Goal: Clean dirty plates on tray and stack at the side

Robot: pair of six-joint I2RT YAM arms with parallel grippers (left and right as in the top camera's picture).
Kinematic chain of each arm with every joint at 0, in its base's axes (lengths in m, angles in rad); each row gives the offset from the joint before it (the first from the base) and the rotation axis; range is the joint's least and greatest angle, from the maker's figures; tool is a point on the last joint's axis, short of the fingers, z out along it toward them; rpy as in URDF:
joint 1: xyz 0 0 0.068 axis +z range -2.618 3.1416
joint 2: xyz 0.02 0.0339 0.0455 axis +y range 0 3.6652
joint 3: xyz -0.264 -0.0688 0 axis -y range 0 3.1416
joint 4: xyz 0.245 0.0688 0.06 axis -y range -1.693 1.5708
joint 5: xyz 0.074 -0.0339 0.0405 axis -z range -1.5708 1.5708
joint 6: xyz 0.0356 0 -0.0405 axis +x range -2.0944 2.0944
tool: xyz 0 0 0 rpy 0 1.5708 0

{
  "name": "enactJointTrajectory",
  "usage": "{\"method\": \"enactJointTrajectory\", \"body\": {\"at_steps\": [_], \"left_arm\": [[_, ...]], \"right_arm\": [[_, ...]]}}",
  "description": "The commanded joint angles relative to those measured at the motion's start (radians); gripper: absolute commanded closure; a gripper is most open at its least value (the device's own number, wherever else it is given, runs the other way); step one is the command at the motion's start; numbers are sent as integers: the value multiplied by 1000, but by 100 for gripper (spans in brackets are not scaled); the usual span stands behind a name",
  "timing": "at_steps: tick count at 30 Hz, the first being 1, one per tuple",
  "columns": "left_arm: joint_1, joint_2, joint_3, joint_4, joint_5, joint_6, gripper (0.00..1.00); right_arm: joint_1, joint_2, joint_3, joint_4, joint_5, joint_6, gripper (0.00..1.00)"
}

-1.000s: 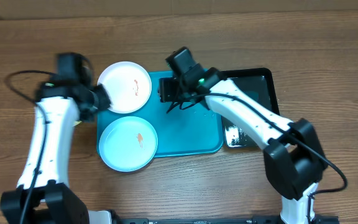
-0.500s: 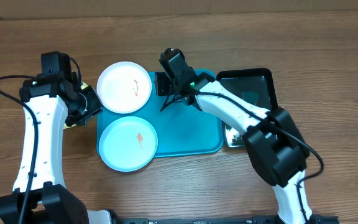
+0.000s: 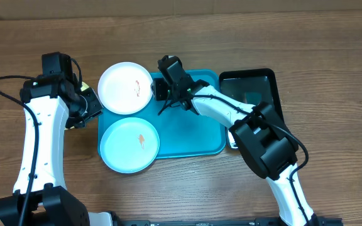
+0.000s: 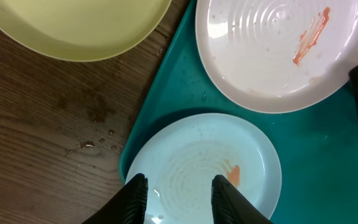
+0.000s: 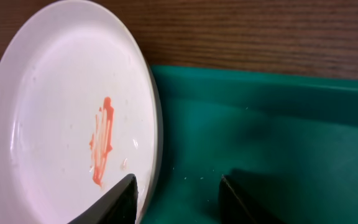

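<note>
over the table, overhead view: turquoise tray (image 3: 193, 132) sits centre, with the black tray (image 3: 251, 85) touching its right side. the white plate (image 3: 126, 88) lies at the tray's far left corner and overhangs the rim. the light blue plate (image 3: 129, 145) lies at the near left corner, also overhanging. each carries an orange smear. the left gripper (image 3: 90, 103) hangs just off the tray's left edge; the right gripper (image 3: 162, 88) is at the white plate's right rim. left wrist view: jaws apart, nothing between them, light blue plate showing through the gap. the yellow-green plate (image 4: 73, 25) rests on the bare wood table (image 4: 36, 124), off the tray, no smear visible on the part in frame; water drops (image 4: 89, 146) lie beside it. right wrist view: jaws apart, not clamped, one finger over the white plate's inside, the other over the tray floor, so the rim sits in the gap. judgement: one plate looks finished and set aside, and the white plate is the one in hand, at the approach-to-grasp stage. the next move calls for seating the rim deep between the fingers and closing firmly, since the shallow lip could slip out.
</note>
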Motion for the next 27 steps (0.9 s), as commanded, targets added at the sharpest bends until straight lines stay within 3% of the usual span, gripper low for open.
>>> {"method": "enactJointTrajectory", "body": {"at_steps": [1, 12, 16, 27], "left_arm": [[-2, -1, -4, -3, -17, 23, 64], [-2, -1, -4, -3, -17, 23, 63], [-2, -1, -4, -6, -17, 23, 63], [-2, -1, -4, -6, -17, 23, 63]], "right_arm": [[5, 22, 16, 18, -38, 11, 57], [5, 22, 16, 6, -95, 26, 78], [5, 22, 16, 19, -95, 28, 95], [-56, -30, 16, -34, -42, 29, 96]]}}
